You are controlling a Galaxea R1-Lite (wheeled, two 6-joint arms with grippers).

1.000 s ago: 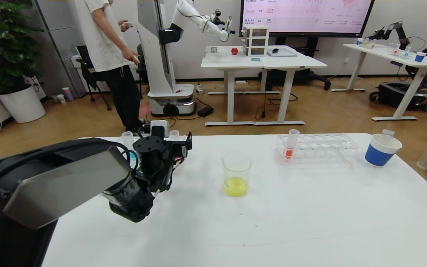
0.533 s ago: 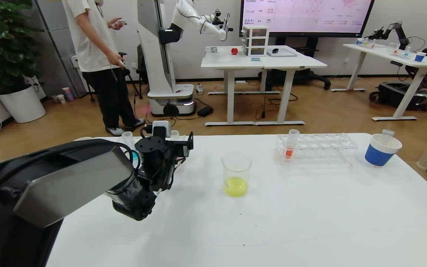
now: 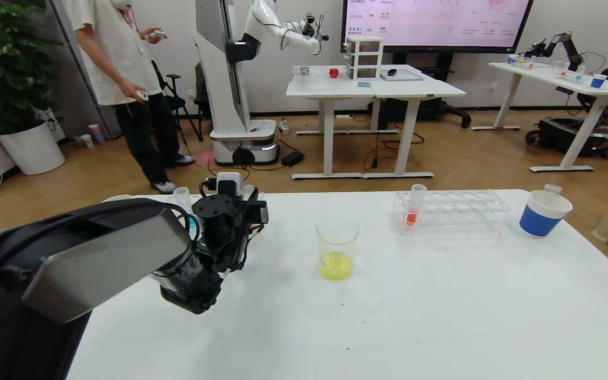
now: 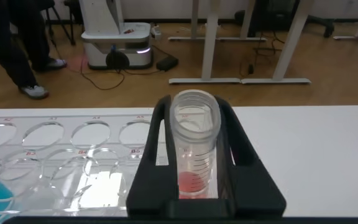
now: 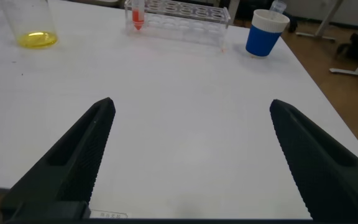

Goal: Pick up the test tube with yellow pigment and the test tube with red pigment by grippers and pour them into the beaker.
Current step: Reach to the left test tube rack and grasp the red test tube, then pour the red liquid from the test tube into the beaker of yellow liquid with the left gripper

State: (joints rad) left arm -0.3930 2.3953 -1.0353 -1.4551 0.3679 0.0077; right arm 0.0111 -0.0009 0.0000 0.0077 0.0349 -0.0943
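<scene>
Your left gripper (image 4: pixel 194 186) fingers clamp a red tube (image 4: pixel 194 155) over the white tabletop (image 3: pixel 415 306) (wood-floored lab); right gripper (image 5: pixel 191 155) fingers wide.

White table (image 3: pixel 441 316); clear tube rack (image 3: pixel 457 211) beside blue-white paper cup (image 3: pixel 542 214), far right

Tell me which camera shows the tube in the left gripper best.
The left wrist view: the test tube with red pigment stands between the left gripper fingers, beside a clear rack. The head view hides that tube behind the arm. The right wrist view misses it, showing the open right gripper.
</scene>
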